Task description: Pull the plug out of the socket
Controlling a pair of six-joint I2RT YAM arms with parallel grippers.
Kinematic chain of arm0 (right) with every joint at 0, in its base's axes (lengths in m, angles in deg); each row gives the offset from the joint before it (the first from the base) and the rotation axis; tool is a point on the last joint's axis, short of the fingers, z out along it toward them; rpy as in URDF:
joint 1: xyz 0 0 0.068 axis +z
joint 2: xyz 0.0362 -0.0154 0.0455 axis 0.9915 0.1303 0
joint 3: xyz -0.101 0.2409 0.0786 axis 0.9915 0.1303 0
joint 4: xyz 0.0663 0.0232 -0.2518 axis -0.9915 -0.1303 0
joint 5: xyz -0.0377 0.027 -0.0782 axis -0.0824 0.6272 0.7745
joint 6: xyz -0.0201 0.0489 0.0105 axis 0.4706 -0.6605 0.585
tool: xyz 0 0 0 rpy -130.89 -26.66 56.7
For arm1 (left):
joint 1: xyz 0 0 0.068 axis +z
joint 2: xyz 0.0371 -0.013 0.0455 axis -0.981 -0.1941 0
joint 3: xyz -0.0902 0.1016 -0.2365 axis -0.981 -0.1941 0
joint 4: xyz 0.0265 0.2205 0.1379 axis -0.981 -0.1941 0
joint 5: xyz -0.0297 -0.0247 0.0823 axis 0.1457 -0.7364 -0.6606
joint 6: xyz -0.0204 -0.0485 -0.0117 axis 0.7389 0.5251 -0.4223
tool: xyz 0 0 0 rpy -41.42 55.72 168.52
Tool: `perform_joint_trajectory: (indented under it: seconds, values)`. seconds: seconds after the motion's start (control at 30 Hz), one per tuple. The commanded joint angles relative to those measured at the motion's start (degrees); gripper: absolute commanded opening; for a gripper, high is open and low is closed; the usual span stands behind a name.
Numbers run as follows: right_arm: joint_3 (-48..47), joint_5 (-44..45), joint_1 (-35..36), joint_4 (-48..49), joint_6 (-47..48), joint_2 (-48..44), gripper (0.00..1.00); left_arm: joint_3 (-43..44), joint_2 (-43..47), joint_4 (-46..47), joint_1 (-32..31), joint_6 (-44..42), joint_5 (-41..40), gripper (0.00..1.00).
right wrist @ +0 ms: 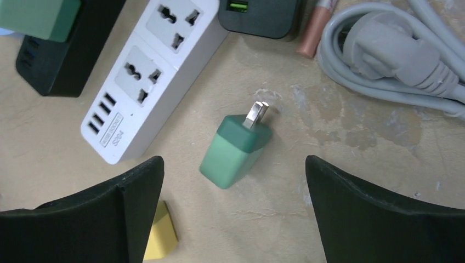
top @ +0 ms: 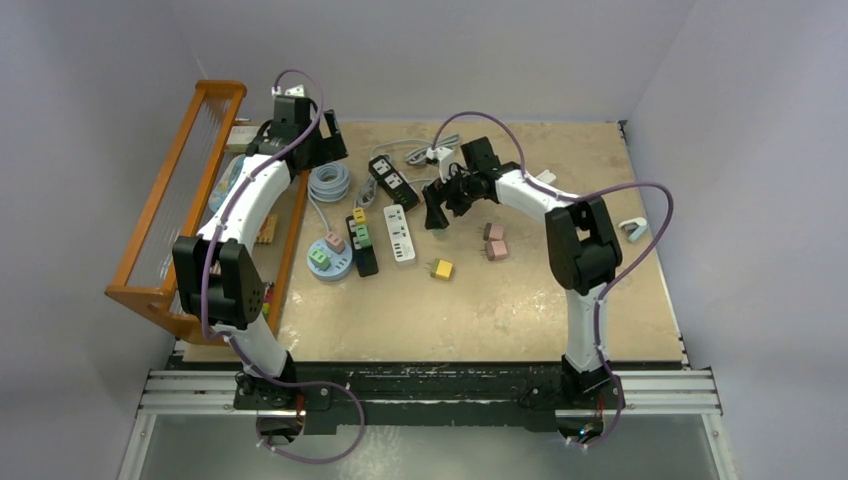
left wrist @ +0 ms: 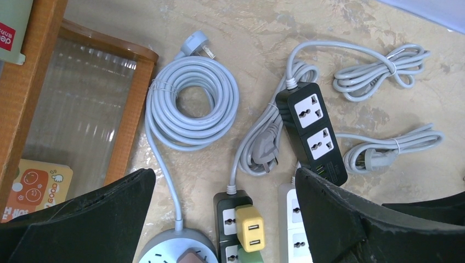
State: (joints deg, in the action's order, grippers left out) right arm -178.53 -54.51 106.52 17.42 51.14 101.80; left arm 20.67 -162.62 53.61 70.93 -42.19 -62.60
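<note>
- Green plug (right wrist: 236, 150) lies on its side on the table (right wrist: 307, 219), with its two metal prongs bare and pointing toward the upper right of the right wrist view. We see it seated in no socket.
- It rests just beside the white power strip (right wrist: 148, 71), apart from it, near the end that carries the row of USB ports.
- We see the right claw (right wrist: 234, 163) hanging above the plug, released. Its two black fingers (right wrist: 109, 219) are spread wide to either side and touch nothing.
- Beyond the white strip, a black power strip (right wrist: 55, 66) carries a green adapter (right wrist: 38, 16).
- A bundled grey cord (right wrist: 395, 55) with its own plug lies at the upper right of that view.
- A yellow adapter (right wrist: 162, 235) lies loose on the table, partly hidden by one finger.
- The left claw (left wrist: 225, 174) hovers over the far left part of the table, also released and holding nothing.
- Under it we see a coiled pale blue cable (left wrist: 192, 104) and a black two-socket strip (left wrist: 312, 129). A yellow USB adapter (left wrist: 249, 227) is plugged into the black power strip.
- In the top view, an orange wooden rack (top: 170, 200) stands along the table's left edge.
- A round blue socket hub (top: 330, 262) with adapters plugged in sits near the rack.
- Two pink adapters (top: 494, 242) lie side by side near the right arm.
</note>
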Motion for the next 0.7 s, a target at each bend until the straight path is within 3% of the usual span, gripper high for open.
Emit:
perform_joint_trajectory:
  seconds: [0.0, 0.13, 0.3, 0.67]
  values:
    - [-1.3, 11.3, 0.2, 2.1, -1.2, -3.5, 1.0, 0.3, 2.6, 2.5, 0.5, -0.4, 0.2, 1.0]
    - [3.0, 12.8, 0.2, 6.9, -1.2, -8.3, 0.99, 0.3, 2.8, 2.5, 0.5, -0.6, -0.4, 1.0]
    - [4.9, 10.9, 0.3, 7.0, -1.4, -7.8, 0.94, 0.3, 2.8, 2.5, 0.5, -0.6, -0.3, 1.0]
    - [6.9, 7.1, 4.8, 9.2, -7.1, -4.8, 0.76, 0.3, 2.8, 2.6, 0.5, -0.7, -0.3, 1.0]
